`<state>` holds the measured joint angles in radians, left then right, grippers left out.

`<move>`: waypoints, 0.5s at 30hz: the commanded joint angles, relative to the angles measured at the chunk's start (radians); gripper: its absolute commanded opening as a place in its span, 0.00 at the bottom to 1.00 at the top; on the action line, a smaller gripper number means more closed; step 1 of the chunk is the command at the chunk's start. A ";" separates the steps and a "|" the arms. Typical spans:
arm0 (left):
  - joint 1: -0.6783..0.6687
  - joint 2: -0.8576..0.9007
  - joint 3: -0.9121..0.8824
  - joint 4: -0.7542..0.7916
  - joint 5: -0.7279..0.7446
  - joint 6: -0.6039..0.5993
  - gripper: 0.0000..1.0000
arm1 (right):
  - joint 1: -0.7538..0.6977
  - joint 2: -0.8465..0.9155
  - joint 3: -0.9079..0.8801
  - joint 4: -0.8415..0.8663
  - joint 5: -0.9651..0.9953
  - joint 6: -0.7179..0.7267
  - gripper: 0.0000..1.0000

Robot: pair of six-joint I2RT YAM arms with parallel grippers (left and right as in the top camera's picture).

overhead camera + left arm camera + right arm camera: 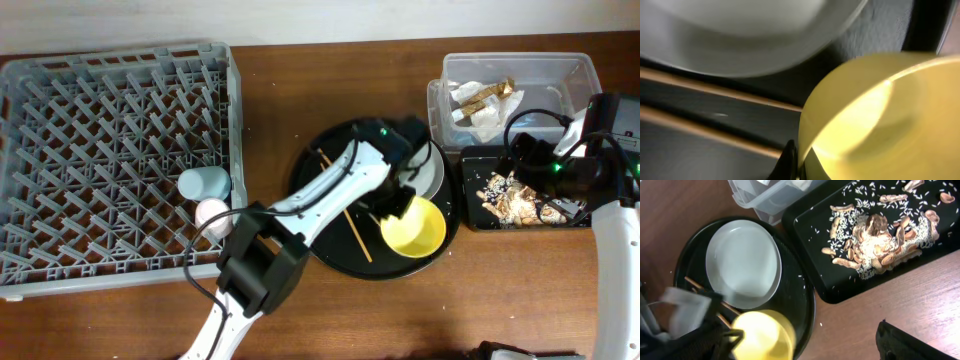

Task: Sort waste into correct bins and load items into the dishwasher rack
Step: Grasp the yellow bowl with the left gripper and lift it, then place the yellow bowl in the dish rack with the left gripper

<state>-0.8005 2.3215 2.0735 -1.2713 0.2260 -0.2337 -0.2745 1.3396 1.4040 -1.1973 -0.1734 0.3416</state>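
My left gripper (396,207) is shut on the rim of the yellow bowl (417,229), which is lifted just above the round black tray; one dark finger presses the bowl's outer wall (790,160). The pale plate (427,170) and two chopsticks (350,222) lie on the same tray. The light blue cup (203,182) and pink cup (212,212) stand in the grey dishwasher rack (110,160). The wrapper (487,94) and napkin (487,120) lie in the clear tub (575,75). Food scraps (508,195) fill the black rectangular tray (475,160). My right gripper (558,190) hovers open and empty over that tray's right end.
The large round black tray (320,170) sits between the rack and the bins. The right wrist view shows bare wooden table (855,325) between the round tray and the scrap tray (810,225), with a few rice grains scattered on it.
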 commanded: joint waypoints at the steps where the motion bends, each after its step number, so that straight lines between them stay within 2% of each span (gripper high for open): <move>1: 0.060 -0.095 0.158 -0.098 -0.171 0.071 0.01 | -0.008 -0.009 0.004 0.000 0.010 0.008 0.98; 4: 0.156 -0.157 0.303 -0.213 -0.418 0.071 0.01 | -0.008 -0.009 0.004 0.000 0.010 0.008 0.98; 7: 0.232 -0.200 0.330 -0.287 -0.698 0.070 0.01 | -0.008 -0.009 0.004 0.000 0.010 0.008 0.99; 8: 0.269 -0.207 0.330 -0.325 -0.859 0.040 0.01 | -0.008 -0.009 0.004 0.000 0.009 0.008 0.98; 9: 0.298 -0.207 0.329 -0.356 -0.993 -0.045 0.01 | -0.008 -0.009 0.004 0.000 0.010 0.008 0.98; 10: 0.324 -0.207 0.327 -0.370 -1.078 -0.105 0.01 | -0.008 -0.009 0.004 0.000 0.010 0.008 0.98; 15: 0.475 -0.207 0.306 -0.323 -1.284 -0.195 0.01 | -0.008 -0.009 0.004 0.000 0.010 0.008 0.98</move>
<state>-0.3927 2.1296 2.3909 -1.6119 -0.8543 -0.3332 -0.2745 1.3396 1.4040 -1.1969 -0.1734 0.3416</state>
